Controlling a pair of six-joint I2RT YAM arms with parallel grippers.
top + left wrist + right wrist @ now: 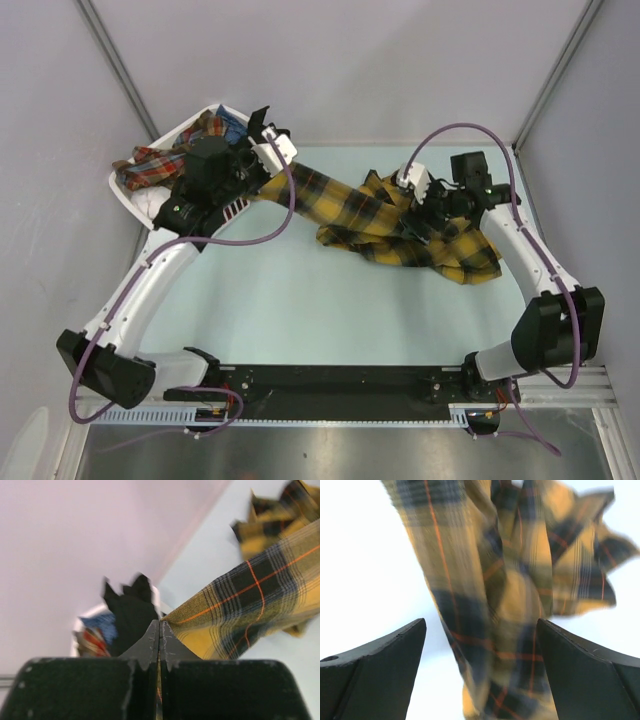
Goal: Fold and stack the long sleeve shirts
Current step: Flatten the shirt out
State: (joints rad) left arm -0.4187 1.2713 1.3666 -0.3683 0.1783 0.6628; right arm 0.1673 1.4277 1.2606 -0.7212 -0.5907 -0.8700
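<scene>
Mustard-yellow and black plaid shirt [370,215] lies crumpled on the desk [300,300], well to the right of the white slatted basket [128,200]. One band of its cloth is drawn out taut from the heap back toward the basket, ending just beside the basket's right rim. The rest of the garment is bunched in loose folds, with a corner trailing farther away from the basket.

The left pincer [160,627] sits at the basket end of that band. Its two black fingers are pressed flat together, with the edge of the plaid cloth pinched between them. The right pincer [480,645] is over the heap on the side away from the basket, fingers spread wide apart. Blurred plaid cloth shows in the gap between them, and neither finger can be seen pressing on it.

Red and blue plaid garments [160,165] are heaped inside the basket, some spilling over its rim. The basket stands in the desk's far corner against the pale wall.
</scene>
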